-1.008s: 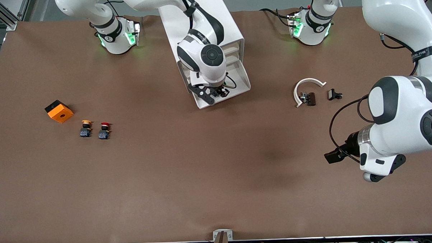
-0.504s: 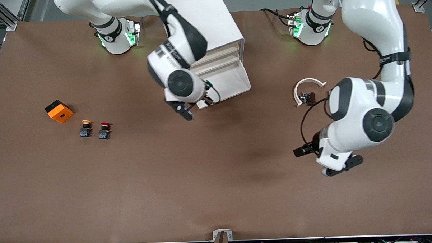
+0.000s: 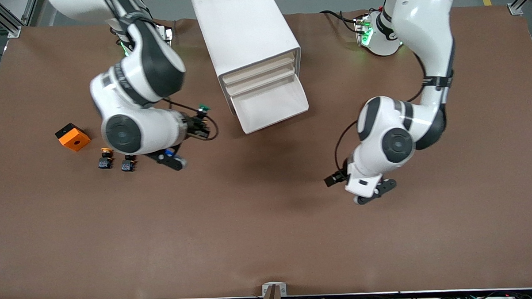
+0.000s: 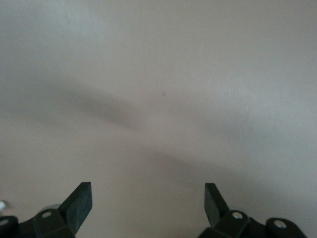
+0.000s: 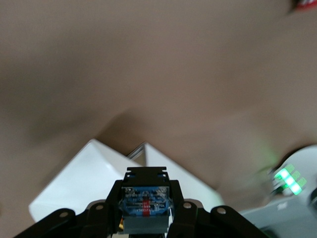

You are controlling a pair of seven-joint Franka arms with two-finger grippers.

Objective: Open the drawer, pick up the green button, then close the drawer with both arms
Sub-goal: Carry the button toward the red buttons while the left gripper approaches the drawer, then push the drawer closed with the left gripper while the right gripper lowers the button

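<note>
A brown tabletop (image 3: 269, 238) carries the white cabinet (image 3: 244, 30), whose bottom drawer (image 3: 271, 106) stands pulled out. The left claw (image 4: 147, 206) hovers spread and empty over bare tabletop. The right claw (image 3: 201, 121) pinches the button (image 5: 146, 204) by its dark body: small, light, rigid, probably slick plastic.

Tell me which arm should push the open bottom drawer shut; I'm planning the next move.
Left, probably. The left gripper is open and holds nothing, over bare table, while the right gripper is shut on the button. The drawer stands open between them.
</note>
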